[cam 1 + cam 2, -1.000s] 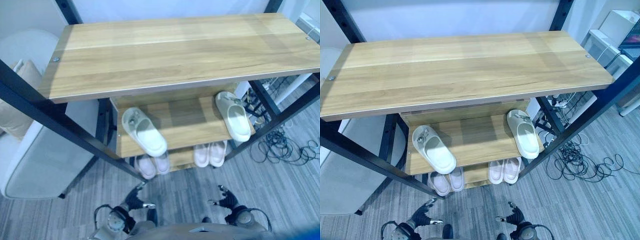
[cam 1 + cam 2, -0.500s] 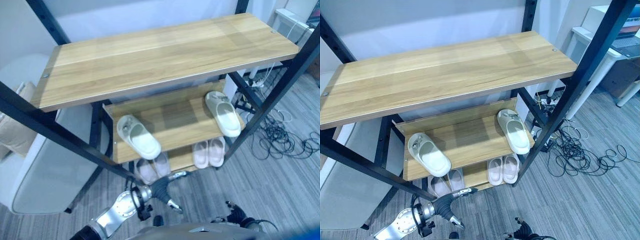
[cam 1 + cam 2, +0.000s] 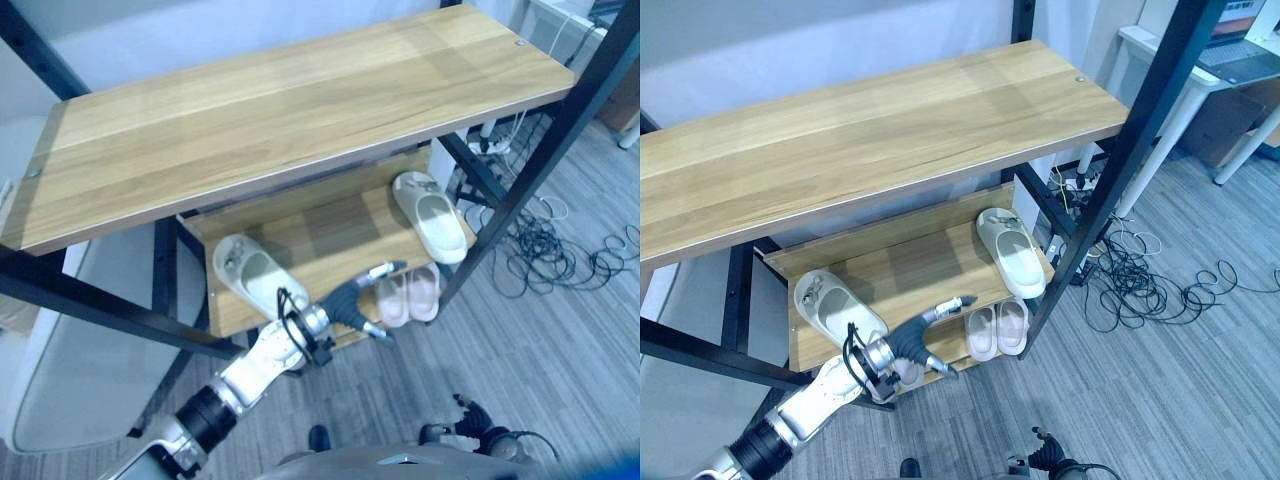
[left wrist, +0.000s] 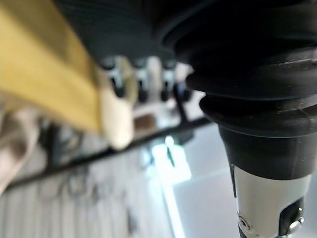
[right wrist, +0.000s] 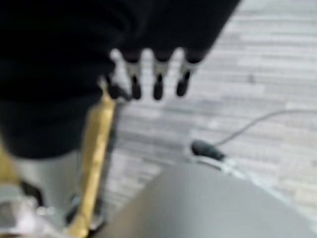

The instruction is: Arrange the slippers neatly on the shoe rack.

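You have two cream slippers on the middle shelf (image 3: 330, 235) of the shoe rack (image 3: 280, 100), well apart. The left slipper (image 3: 255, 280) lies at the shelf's front left, its long axis slanting: strapped toe end toward the back left, open heel toward the front right edge. The right slipper (image 3: 430, 215) lies at the right end, its long axis running nearly front to back with a slight slant, toe end toward the back and heel near the front edge. On the shelf below, a pale pink pair (image 3: 408, 296) sits side by side, touching, long axes front to back.

Your left hand (image 3: 352, 300) is stretched out in front of the middle shelf's front edge, between the left slipper and the pink pair, fingers straight and spread from the thumb, holding nothing. Your right hand (image 3: 470, 425) shows low at the bottom of the left eye view over the grey plank floor (image 3: 560, 350); its fingers hang loosely there, and its own wrist view shows them (image 5: 157, 79) straight with nothing between them.

The left wrist view adds a blurred cream slipper shape just under the wooden shelf edge (image 4: 49, 84), close to the fingertips; whether they touch it you cannot tell. The right eye view shows a white desk (image 3: 1160, 45) past the rack's right post.
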Controlling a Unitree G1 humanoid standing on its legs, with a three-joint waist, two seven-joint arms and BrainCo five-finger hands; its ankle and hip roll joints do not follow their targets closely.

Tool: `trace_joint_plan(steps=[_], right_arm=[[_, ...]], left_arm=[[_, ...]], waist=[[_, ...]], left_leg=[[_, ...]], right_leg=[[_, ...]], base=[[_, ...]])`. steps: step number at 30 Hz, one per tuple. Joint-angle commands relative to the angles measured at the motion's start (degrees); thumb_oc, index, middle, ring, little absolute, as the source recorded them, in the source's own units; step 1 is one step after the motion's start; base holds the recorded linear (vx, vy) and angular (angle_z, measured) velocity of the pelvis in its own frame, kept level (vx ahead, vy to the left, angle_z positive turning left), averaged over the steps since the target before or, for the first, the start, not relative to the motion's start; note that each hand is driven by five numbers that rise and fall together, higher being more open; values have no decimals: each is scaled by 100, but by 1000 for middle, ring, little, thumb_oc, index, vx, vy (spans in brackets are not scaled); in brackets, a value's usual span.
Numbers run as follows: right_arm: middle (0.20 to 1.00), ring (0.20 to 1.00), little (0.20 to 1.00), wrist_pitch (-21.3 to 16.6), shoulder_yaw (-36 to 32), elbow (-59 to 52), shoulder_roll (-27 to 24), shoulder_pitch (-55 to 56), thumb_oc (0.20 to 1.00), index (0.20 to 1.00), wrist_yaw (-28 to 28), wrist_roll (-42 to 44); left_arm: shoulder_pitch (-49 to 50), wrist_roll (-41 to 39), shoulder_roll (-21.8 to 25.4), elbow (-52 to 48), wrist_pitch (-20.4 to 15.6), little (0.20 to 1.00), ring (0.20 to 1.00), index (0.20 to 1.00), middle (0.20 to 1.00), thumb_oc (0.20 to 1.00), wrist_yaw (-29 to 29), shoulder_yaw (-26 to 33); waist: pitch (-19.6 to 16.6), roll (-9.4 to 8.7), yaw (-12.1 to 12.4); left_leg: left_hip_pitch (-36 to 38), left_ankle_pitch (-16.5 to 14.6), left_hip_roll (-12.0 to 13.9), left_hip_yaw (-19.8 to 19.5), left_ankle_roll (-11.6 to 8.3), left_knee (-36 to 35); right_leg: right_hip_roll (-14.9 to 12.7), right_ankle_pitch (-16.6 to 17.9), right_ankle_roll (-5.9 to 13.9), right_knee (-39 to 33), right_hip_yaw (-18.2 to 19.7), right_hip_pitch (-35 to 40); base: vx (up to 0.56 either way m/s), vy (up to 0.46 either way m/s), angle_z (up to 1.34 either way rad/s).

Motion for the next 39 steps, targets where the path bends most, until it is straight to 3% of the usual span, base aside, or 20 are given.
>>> trace_joint_plan(steps=[1,15,23,32,39], right_arm=[[1000,1000,1000,-47,166,99,-107,129,1000,1000,-101,73],[1000,1000,1000,-99,-30,-77,-467,186,1000,1000,-301,-130],[1000,1000,1000,-134,-46,-59,-438,181,1000,1000,-386,-152],[1000,1000,1000,-167,-95,-65,-453,179,1000,1000,-384,-143],[1000,1000,1000,-168,-103,-78,-501,188,1000,1000,-350,-150]], left_arm=[[-640,729,-213,219,-195,1000,1000,1000,1000,1000,688,395],[-1329,3077,359,1012,350,1000,1000,1000,1000,1000,2257,1253],[-1160,3849,714,1040,710,1000,1000,1000,1000,1000,2566,1632],[-900,4227,1138,1316,1041,1000,1000,1000,1000,1000,2715,2052],[-535,4294,1417,1664,1157,1000,1000,1000,1000,1000,2765,2297]], waist=[[-231,37,-83],[-143,447,-201],[-142,446,-144],[-122,439,-100],[-94,541,-93]], left_leg=[[-265,125,103,-53,-305,42],[-465,184,97,124,-351,42],[-479,201,154,129,-377,42],[-493,200,178,126,-399,42],[-517,209,188,173,-402,42]], right_leg=[[-256,315,348,58,109,-164],[-273,350,367,58,302,-516],[-228,320,350,58,290,-523],[-197,316,348,58,285,-546],[-193,329,348,58,363,-635]], base=[[3,-30,-12],[14,-17,-7],[7,-18,-6],[4,-12,0],[0,0,0]])
